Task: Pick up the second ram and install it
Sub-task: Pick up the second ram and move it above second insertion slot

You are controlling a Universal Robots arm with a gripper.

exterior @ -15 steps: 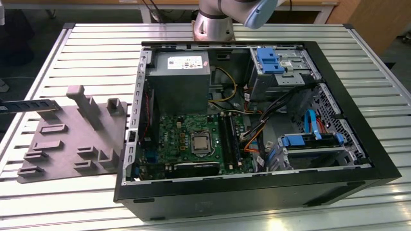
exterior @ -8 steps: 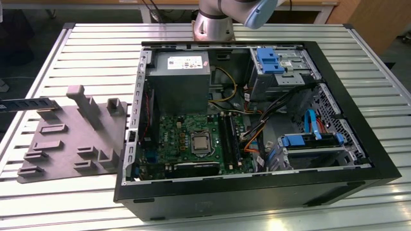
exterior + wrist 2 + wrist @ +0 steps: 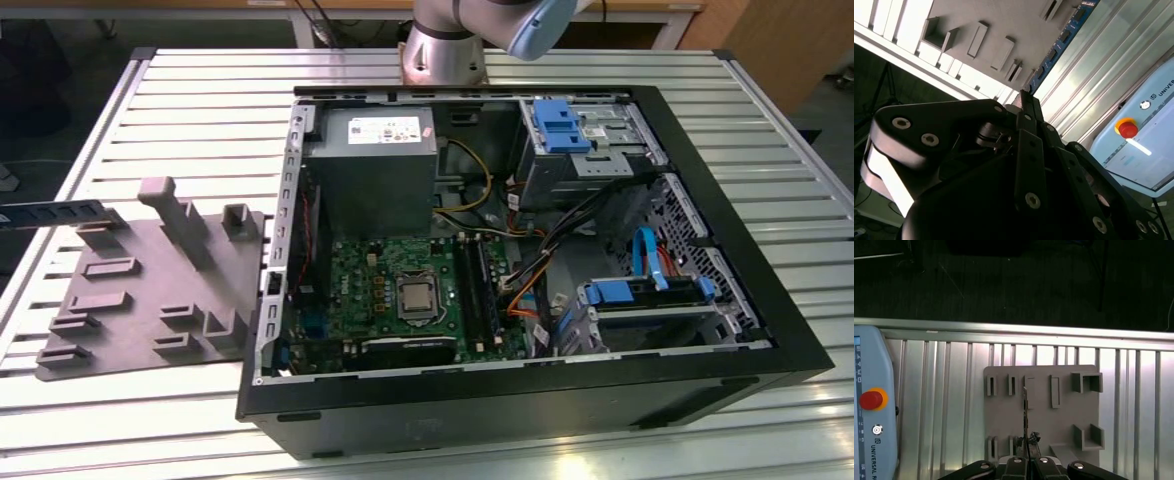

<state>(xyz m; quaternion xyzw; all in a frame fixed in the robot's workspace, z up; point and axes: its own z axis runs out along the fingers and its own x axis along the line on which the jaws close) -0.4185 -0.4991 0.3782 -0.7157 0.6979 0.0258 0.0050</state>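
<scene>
The second ram (image 3: 54,213) is a slim dark stick hovering over the far left end of the grey fixture tray (image 3: 147,290) in the exterior view. In the first wrist view the second ram (image 3: 1025,412) appears edge-on, rising from between the black fingers of my gripper (image 3: 1027,442) above the tray (image 3: 1041,415). The second wrist view shows its blue-green chip side (image 3: 1060,44) reaching out past my gripper (image 3: 1024,97). The gripper is shut on the stick's end. The open computer case (image 3: 747,370) with its green motherboard (image 3: 387,280) and long black memory slots (image 3: 477,290) lies well to the exterior view's right.
The slatted metal table (image 3: 174,110) carries the tray and the case. A light-blue teach pendant (image 3: 871,405) with a red button lies on the table beside the tray, also in the second wrist view (image 3: 1134,135). The arm's base (image 3: 447,45) stands behind the case. The table's edge (image 3: 1014,329) drops to dark floor.
</scene>
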